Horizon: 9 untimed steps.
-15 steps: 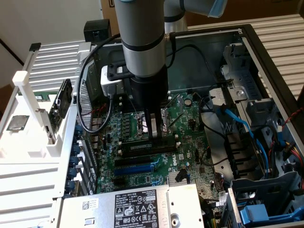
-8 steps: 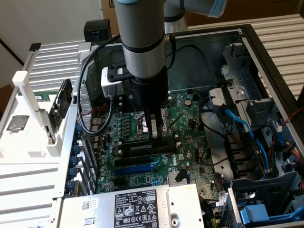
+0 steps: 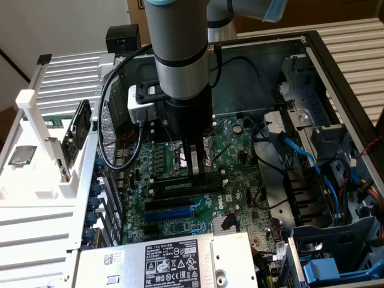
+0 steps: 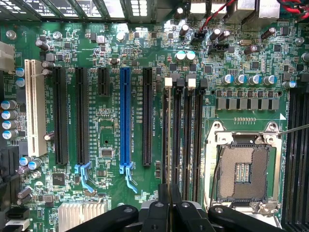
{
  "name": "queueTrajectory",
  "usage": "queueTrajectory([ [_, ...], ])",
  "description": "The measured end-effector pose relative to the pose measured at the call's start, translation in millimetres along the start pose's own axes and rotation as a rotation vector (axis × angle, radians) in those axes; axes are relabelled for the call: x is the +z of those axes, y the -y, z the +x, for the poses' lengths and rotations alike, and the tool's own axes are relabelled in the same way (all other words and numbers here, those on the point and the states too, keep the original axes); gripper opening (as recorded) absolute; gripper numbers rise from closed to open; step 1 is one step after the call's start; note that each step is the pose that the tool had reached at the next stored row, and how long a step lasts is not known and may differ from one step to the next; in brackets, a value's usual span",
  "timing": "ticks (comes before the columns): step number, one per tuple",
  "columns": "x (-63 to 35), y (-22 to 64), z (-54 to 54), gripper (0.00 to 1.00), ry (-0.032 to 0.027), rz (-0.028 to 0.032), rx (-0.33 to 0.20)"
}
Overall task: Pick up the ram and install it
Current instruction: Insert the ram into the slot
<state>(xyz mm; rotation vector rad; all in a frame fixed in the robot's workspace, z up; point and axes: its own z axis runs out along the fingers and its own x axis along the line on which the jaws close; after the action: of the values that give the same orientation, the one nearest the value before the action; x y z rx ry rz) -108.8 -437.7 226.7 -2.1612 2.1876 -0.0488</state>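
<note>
Wrist view: black two-finger claw (image 4: 169, 189) nearly shut, pinching long narrow green circuit-board ram (image 4: 168, 135) edge-on. Ram stands in black white-clipped memory slot (image 4: 168, 83) directly under claw, near silver processor socket (image 4: 243, 174).

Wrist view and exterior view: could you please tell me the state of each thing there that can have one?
tool: shut on the memory stick
memory stick: held on edge along the memory slot nearest the blue slot; seating unclear
blue slot: empty
processor socket: empty, pins bare
computer case: side open
</note>
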Motion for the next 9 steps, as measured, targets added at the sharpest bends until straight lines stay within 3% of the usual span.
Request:
queueTrajectory([
  [4,0.2,0.0,0.0,0.14,0.0001,0.0001,0.000],
  [5,0.2,0.0,0.0,0.21,0.0001,0.0001,0.000],
  [9,0.2,0.0,0.0,0.21,0.0000,0.0000,0.000],
])
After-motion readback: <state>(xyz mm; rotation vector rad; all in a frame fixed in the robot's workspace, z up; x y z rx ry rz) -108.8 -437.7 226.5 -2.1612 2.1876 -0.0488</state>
